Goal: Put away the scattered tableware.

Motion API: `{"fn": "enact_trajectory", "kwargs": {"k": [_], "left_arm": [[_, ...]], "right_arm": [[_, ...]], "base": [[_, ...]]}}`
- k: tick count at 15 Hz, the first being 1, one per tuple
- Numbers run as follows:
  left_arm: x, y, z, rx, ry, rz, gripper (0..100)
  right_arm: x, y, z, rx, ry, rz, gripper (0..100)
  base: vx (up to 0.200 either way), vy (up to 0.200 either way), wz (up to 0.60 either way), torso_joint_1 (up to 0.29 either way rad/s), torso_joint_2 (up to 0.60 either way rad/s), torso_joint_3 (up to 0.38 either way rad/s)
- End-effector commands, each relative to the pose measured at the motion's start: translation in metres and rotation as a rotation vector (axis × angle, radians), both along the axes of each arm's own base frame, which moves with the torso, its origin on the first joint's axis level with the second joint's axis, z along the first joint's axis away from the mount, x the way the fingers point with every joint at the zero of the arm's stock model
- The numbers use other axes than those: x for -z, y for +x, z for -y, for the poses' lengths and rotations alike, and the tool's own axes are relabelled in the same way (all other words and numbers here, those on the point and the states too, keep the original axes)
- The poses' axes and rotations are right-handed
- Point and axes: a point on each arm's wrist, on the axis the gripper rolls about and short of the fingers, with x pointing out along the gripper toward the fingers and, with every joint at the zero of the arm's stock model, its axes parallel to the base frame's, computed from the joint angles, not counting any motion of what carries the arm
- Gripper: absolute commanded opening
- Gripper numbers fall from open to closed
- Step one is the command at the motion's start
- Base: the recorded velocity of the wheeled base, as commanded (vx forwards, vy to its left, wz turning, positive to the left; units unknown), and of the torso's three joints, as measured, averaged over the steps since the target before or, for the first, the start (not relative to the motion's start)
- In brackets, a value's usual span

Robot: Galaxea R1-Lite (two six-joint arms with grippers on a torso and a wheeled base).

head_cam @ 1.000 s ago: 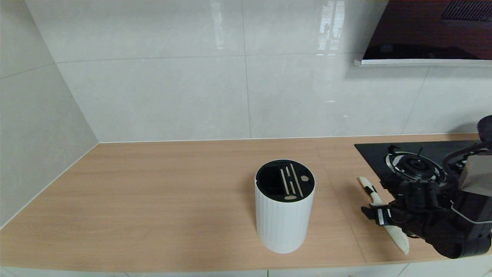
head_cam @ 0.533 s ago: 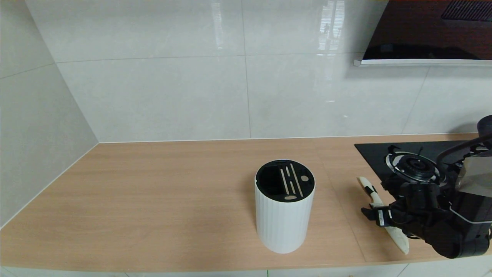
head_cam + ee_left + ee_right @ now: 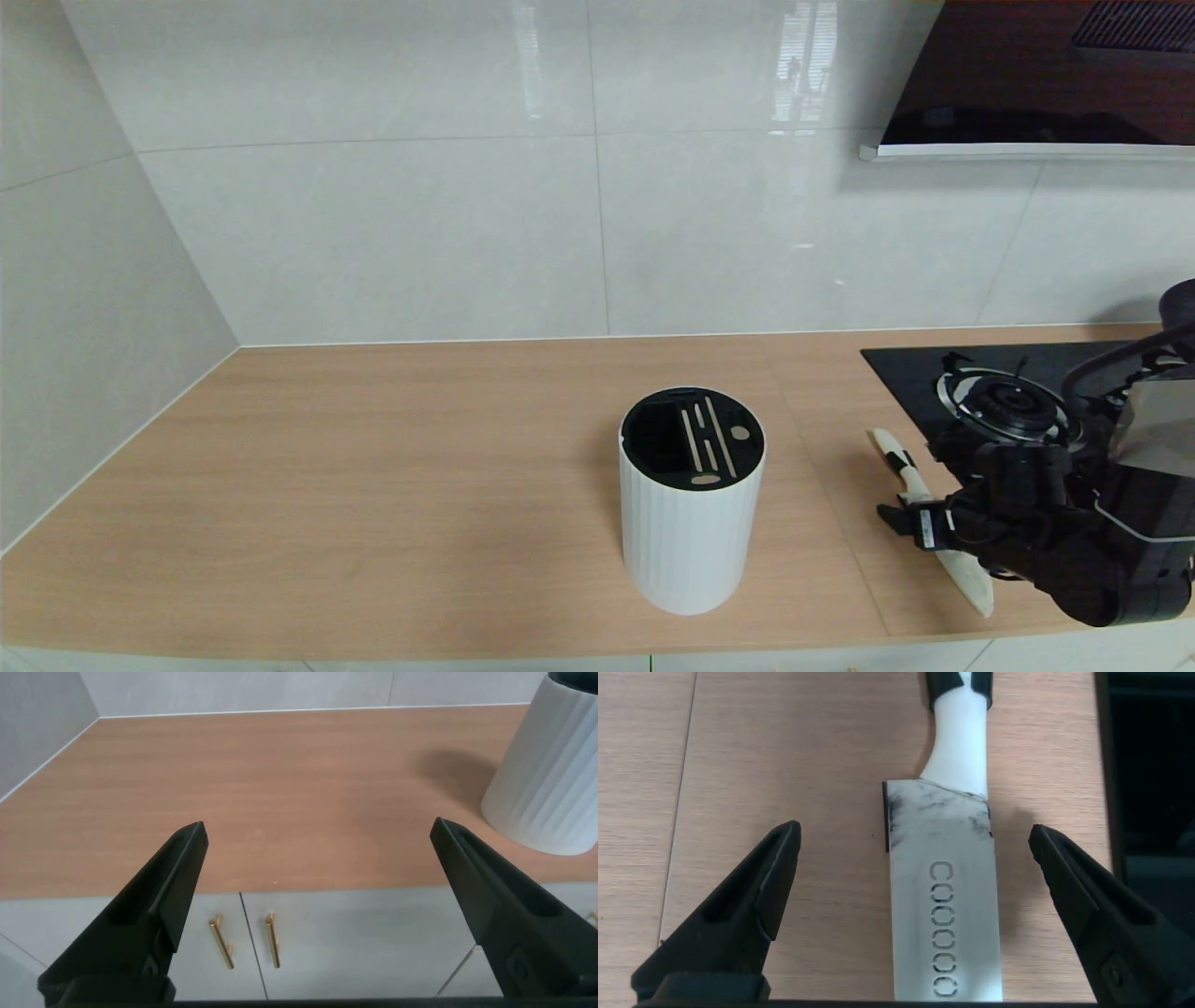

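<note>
Right tool (image 3: pixel 913 840) open, jaws straddling white ceramic knife (image 3: pixel 943 915) flat on wooden bench (image 3: pixel 373 467), prob. aligned for pickup; white ribbed cylindrical holder (image 3: pixel 691 523) well to its left. Left tool (image 3: pixel 318 835) open too.

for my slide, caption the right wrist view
Open right claw poised over a white knife lying on the wooden counter.

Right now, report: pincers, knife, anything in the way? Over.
Right pincer open over knife, no grip yet. Left pincer open, hovering off counter edge. Blade flat on counter, between white holder and hob.
</note>
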Motion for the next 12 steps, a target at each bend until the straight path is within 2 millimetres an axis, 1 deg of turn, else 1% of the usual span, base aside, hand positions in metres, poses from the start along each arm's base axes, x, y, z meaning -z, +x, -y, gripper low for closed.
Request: {"fn": "enact_trajectory", "kwargs": {"k": [1, 5, 6, 12], "left_arm": [[0.0000, 0.0000, 0.0000, 0.000, 0.000, 0.000, 100], [0.0000, 0.0000, 0.0000, 0.000, 0.000, 0.000, 100], [0.0000, 0.0000, 0.0000, 0.000, 0.000, 0.000, 100], [0.0000, 0.0000, 0.0000, 0.000, 0.000, 0.000, 100]], "right_arm": [[-0.0008, 0.0003, 0.0020, 0.006, 0.000, 0.003, 100], [0.0013, 0.0002, 0.0020, 0.006, -0.003, -0.003, 100], [0.0028, 0.0001, 0.0020, 0.006, -0.003, -0.008, 0], [0.0078, -0.0002, 0.0021, 0.006, -0.005, -0.023, 0]], "base": [[0.000, 0.000, 0.00, 0.000, 0.00, 0.000], [0.000, 0.000, 0.00, 0.000, 0.00, 0.000], [0.000, 0.000, 0.00, 0.000, 0.00, 0.000], [0.000, 0.000, 0.00, 0.000, 0.00, 0.000]]}}
